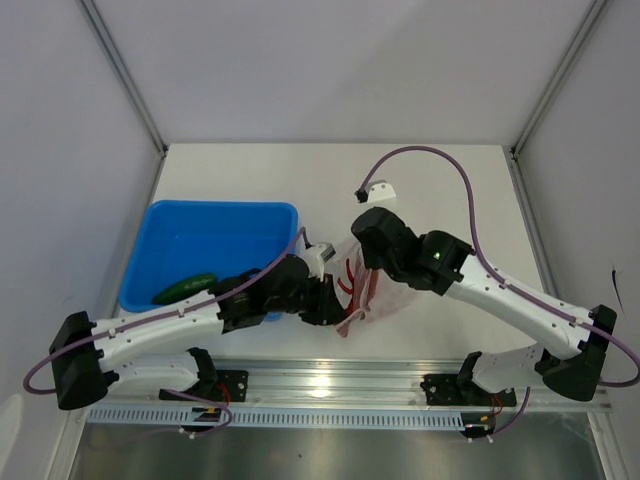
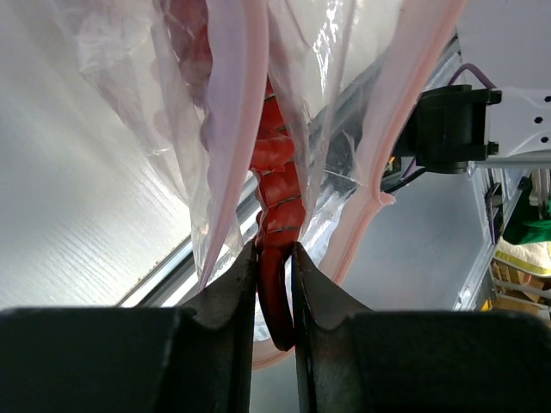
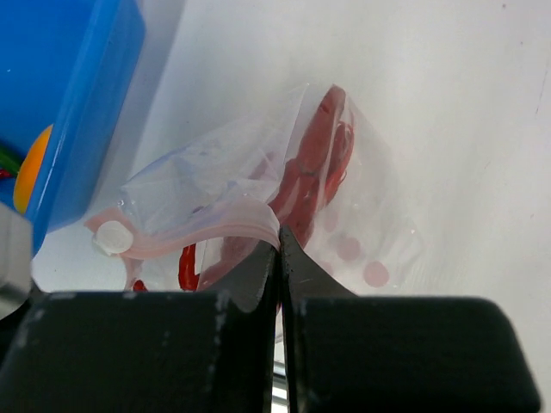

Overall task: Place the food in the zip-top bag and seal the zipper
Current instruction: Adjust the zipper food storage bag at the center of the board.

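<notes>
While the arms hide much of your zip-top bag (image 1: 385, 300) beside the blue tray (image 1: 220, 225), your left gripper (image 2: 275, 255) pinches a red chili pepper (image 2: 277, 185) at its mouth; your right gripper (image 3: 277, 245) has its jaws pressed together on the zipper (image 3: 231, 216); the tray wall cuts off the orange fruit (image 3: 33, 168).

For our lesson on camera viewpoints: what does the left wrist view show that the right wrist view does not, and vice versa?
Only the left wrist view: the left gripper pinching a red chili. Only the right wrist view: the right gripper shut on the zipper, the blue tray and the orange fruit. Both: the clear bag, that zipper and red chilies inside.
</notes>
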Controlling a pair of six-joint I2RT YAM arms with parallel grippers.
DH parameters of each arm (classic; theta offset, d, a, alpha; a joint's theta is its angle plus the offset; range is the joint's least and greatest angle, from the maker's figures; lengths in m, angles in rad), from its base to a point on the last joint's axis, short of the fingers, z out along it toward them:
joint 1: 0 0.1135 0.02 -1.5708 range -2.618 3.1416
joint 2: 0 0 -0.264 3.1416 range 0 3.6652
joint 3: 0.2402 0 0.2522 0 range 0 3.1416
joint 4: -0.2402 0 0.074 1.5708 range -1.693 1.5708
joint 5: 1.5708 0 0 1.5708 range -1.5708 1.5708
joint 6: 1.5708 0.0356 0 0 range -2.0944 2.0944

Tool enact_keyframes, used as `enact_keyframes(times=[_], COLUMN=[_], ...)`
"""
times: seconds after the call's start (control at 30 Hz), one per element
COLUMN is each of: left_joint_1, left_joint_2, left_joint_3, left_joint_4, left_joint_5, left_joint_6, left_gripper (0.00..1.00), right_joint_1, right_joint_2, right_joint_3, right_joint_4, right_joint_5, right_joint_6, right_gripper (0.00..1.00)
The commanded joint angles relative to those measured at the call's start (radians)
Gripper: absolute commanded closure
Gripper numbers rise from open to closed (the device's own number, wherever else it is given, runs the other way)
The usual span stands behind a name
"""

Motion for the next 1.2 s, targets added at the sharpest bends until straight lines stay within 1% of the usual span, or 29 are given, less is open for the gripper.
enact_keyframes(times=[0.0, 0.1, 0.23, 0.3, 0.37, 0.4, 0.43, 0.47, 0.5, 0.53, 0.57, 0.6, 0.63, 0.67, 0.73, 0.77, 0.83, 0.87, 0.97, 1.0, 1.07, 1.13, 1.17], left_joint_1=[-0.009, -0.009, -0.009, -0.009, -0.006, -0.006, -0.002, 0.001, 0.003, 0.005, 0.005, 0.003, 0.003, 0.003, 0.003, 0.001, 0.001, 0.001, 0.003, 0.005, 0.005, 0.005, 0.005], left_joint_2=[-0.042, -0.008, 0.07, 0.121, 0.147, 0.168, 0.176, 0.182, 0.184, 0.169, 0.152, 0.129, 0.07, 0.036, -0.033, -0.099, -0.159, -0.216, -0.287, -0.304, -0.289, -0.247, -0.23], left_joint_3=[0.0, 0.013, 0.098, 0.136, 0.176, 0.185, 0.194, 0.216, 0.219, 0.224, 0.213, 0.204, 0.181, 0.155, 0.119, 0.109, 0.078, 0.07, 0.017, 0.014, 0.03, 0.037, 0.037], left_joint_4=[0.066, 0.083, 0.059, -0.006, -0.03, -0.044, -0.049, -0.053, -0.061, -0.058, -0.044, 0.001, 0.026, 0.049, 0.092, 0.088, 0.051, 0.042, 0.014, 0.005, -0.036, -0.034, -0.005], left_joint_5=[0.035, 0.083, 0.111, 0.079, 0.062, 0.043, 0.031, 0.019, -0.012, -0.024, -0.03, -0.033, -0.033, -0.038, -0.065, -0.088, -0.154, -0.193, -0.263, -0.27, -0.277, -0.256, -0.239], left_joint_6=[0.052, 0.072, 0.084, 0.066, 0.054, 0.04, 0.037, 0.037, 0.035, 0.038, 0.049, 0.07, 0.083, 0.095, 0.121, 0.124, 0.124, 0.124, 0.112, 0.106, 0.107, 0.121, 0.124], left_gripper=[0.99, 0.99, 0.98, 0.99, 0.99, 0.97, 0.92, 0.68, 0.53, 0.42, 0.26, 0.21, 0.15, 0.01, 0.01, 0.0, 0.0, 0.01, 0.01, 0.01, 0.02, 0.04, 0.06], right_joint_1=[-0.02, -0.02, -0.012, 0.006, 0.029, 0.034, 0.039, 0.042, 0.043, 0.04, 0.04, 0.037, 0.034, 0.031, 0.022, 0.019, 0.014, 0.014, 0.012, 0.012, 0.011, 0.011, 0.009], right_joint_2=[-0.012, -0.009, -0.012, -0.012, -0.019, -0.02, -0.028, -0.031, -0.035, -0.046, -0.049, -0.052, -0.054, -0.057, -0.062, -0.068, -0.077, -0.078, -0.092, -0.103, -0.115, -0.134, -0.138], right_joint_3=[0.043, 0.043, 0.038, 0.041, 0.046, 0.047, 0.049, 0.052, 0.05, 0.049, 0.047, 0.046, 0.046, 0.044, 0.04, 0.035, 0.027, 0.026, 0.027, 0.027, 0.029, 0.034, 0.035], right_joint_4=[0.016, 0.021, 0.024, 0.021, 0.019, 0.018, 0.015, 0.01, 0.01, 0.01, 0.006, 0.0, -0.005, -0.014, -0.017, -0.017, -0.016, -0.016, -0.03, -0.033, -0.036, -0.036, -0.037], right_joint_5=[0.054, 0.028, 0.008, 0.007, 0.007, 0.005, -0.004, -0.007, -0.009, -0.01, -0.007, -0.003, -0.003, 0.002, 0.005, 0.004, 0.002, 0.0, -0.001, -0.003, -0.013, -0.03, -0.033], right_joint_6=[-0.021, -0.031, -0.029, -0.031, -0.034, -0.034, -0.029, -0.026, -0.023, -0.021, -0.018, -0.018, -0.017, -0.015, -0.014, -0.014, -0.014, -0.014, -0.008, -0.002, 0.002, 0.011, 0.012], right_gripper=[1.0, 1.0, 1.0, 1.0, 1.0, 1.0, 1.0, 1.0, 1.0, 1.0, 1.0, 1.0, 1.0, 1.0, 1.0, 1.0, 1.0, 1.0, 1.0, 1.0, 1.0, 1.0, 1.0])
